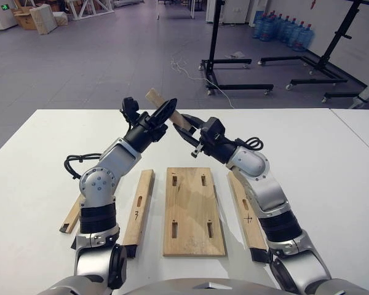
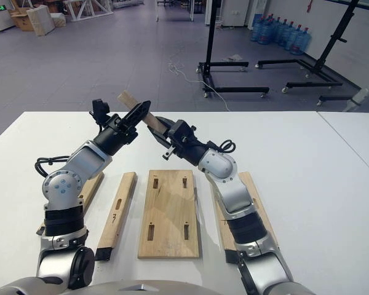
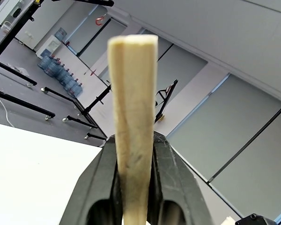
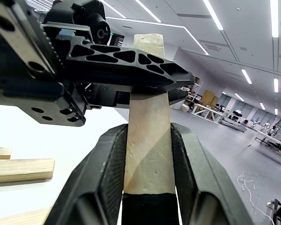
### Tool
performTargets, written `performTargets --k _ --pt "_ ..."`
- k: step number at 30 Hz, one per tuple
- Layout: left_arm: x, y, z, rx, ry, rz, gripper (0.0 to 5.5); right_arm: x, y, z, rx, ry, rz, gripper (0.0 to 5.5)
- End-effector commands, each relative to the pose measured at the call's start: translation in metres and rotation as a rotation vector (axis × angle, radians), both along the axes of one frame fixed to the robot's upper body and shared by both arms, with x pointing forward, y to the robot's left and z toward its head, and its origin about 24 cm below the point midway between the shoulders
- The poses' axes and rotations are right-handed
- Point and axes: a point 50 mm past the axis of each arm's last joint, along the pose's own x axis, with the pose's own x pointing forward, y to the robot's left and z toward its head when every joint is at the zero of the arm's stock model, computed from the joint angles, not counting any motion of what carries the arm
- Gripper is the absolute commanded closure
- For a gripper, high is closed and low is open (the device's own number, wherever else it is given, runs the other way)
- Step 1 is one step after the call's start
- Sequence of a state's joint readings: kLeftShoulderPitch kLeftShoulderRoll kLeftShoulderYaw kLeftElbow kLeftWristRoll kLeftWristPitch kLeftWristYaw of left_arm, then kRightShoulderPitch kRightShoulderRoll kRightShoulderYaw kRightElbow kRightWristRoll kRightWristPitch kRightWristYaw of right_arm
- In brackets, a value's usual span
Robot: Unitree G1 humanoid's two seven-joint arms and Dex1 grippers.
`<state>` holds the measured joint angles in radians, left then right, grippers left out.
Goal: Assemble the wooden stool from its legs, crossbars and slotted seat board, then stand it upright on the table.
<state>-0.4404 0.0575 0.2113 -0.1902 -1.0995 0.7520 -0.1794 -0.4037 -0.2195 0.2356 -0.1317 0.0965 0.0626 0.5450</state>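
Observation:
A pale wooden leg (image 1: pixel 154 97) is held in the air over the far middle of the white table (image 1: pixel 332 160), tilted up toward the left. My left gripper (image 1: pixel 166 113) is shut on its upper part, with the leg (image 3: pixel 133 108) standing out past the fingers (image 3: pixel 166 168). My right gripper (image 1: pixel 190 126) is shut on the lower part of the leg (image 4: pixel 148 140), just below the left gripper (image 4: pixel 126 61). The slotted seat board (image 1: pixel 194 209) lies flat in the middle. Beside it lie a leg (image 1: pixel 139 208) on the left, another (image 1: pixel 71 215) farther left, and one (image 1: pixel 245 212) under my right arm.
Black wheeled stands (image 1: pixel 234 67) are on the floor beyond the table's far edge, with blue water bottles (image 1: pixel 283 27) behind them. A second white table (image 1: pixel 363 126) adjoins at the right. Bare tabletop lies to both sides of the parts.

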Motion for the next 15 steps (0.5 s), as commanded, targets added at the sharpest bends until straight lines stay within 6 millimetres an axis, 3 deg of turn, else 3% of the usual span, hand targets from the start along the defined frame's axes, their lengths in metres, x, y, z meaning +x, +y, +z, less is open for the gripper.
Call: performTargets --k 1,6,7,15 --pt "-0.003 0.000 0.006 -0.040 -0.058 0.008 5.07 -0.002 0.000 -0.007 -0.012 0.037 0.008 4.22" --pt "0.000 0.004 0.002 -0.030 -0.050 0.025 5.09 0.002 -0.003 -0.012 -0.019 0.056 -0.032 4.22" --pt "0.000 0.005 0.002 -0.023 -0.051 0.027 5.09 0.003 -0.004 -0.013 -0.012 0.073 -0.038 3.85" --pt "0.006 0.017 -0.011 0.029 -0.022 0.083 5.11 0.004 -0.014 -0.020 0.005 0.123 -0.100 2.53"
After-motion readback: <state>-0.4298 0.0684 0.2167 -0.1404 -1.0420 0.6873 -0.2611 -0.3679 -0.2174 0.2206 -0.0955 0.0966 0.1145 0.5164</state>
